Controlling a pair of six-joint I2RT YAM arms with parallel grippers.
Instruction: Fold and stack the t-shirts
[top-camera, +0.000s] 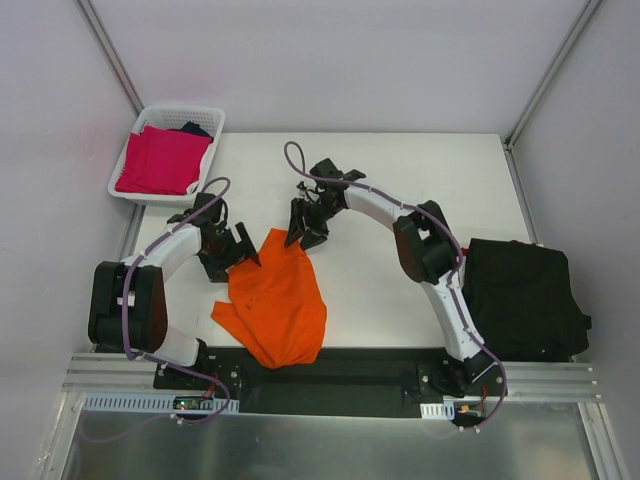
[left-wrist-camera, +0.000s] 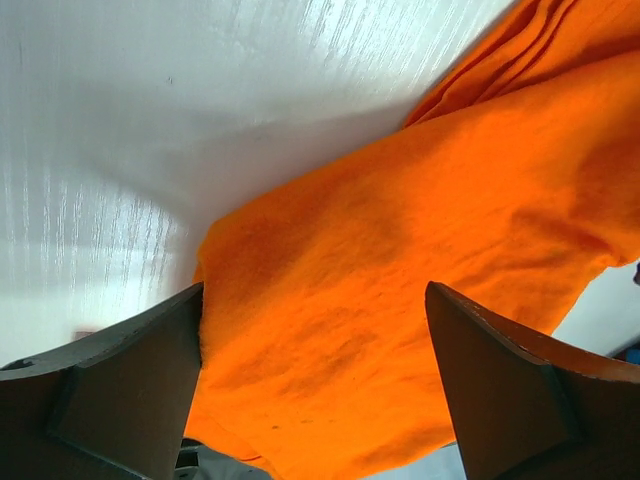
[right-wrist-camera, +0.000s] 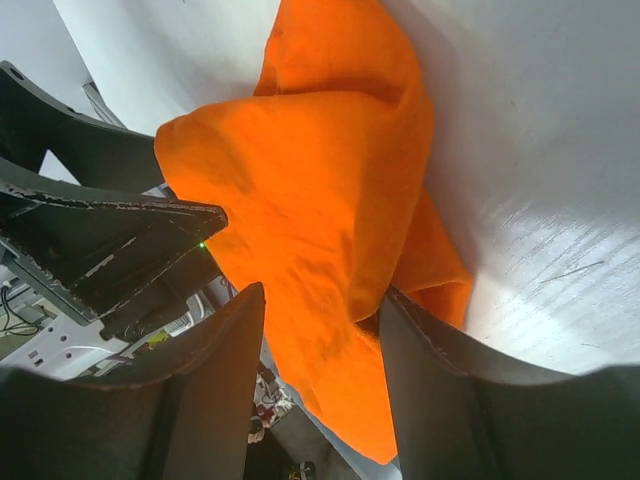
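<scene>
I see a smooth pink shirt (top-camera: 160, 160) lying flat in the white lattice basket (top-camera: 185, 110) at far left. My left gripper (left-wrist-camera: 315, 300) has its jaws wide apart over the soft edge of the orange shirt (top-camera: 280, 305), clamping nothing. That shirt lies rumpled on the table (top-camera: 400, 180), near its front edge. My right gripper (right-wrist-camera: 320, 295) is closing on a bunched fold at its far corner. At far right sits a heap of black shirts (top-camera: 520, 300).

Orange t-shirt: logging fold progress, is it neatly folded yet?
Not folded: the orange t-shirt lies rumpled and uneven on the table, with no straight creases.
</scene>
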